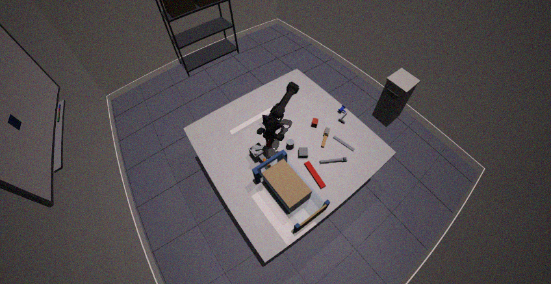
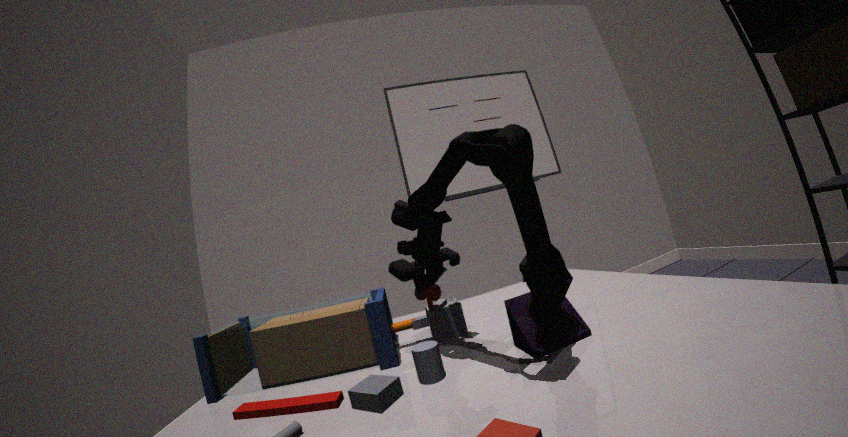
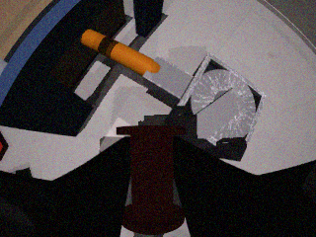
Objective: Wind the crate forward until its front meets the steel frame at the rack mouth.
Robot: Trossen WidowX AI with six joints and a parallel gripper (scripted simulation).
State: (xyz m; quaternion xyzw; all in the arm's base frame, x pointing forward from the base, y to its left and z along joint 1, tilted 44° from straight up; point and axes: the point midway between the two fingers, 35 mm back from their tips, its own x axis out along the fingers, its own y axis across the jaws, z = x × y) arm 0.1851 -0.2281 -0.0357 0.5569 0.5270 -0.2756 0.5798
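My gripper is shut on the dark red knob of the winch handle. The handle's dark crank arm reaches toward the grey winch, partly over its round top in the wrist view. Whether the key is seated in the hole is hidden. The tan-topped crate sits flat in the clear-panelled cubby, its front close behind the blue frame; I cannot tell if they touch. An orange piece lies between frame and winch.
A grey cylinder and a grey block stand beside the winch and frame. A red bar lies along the cubby. A red block, a brush-like tool and a wrench-like tool lie farther off.
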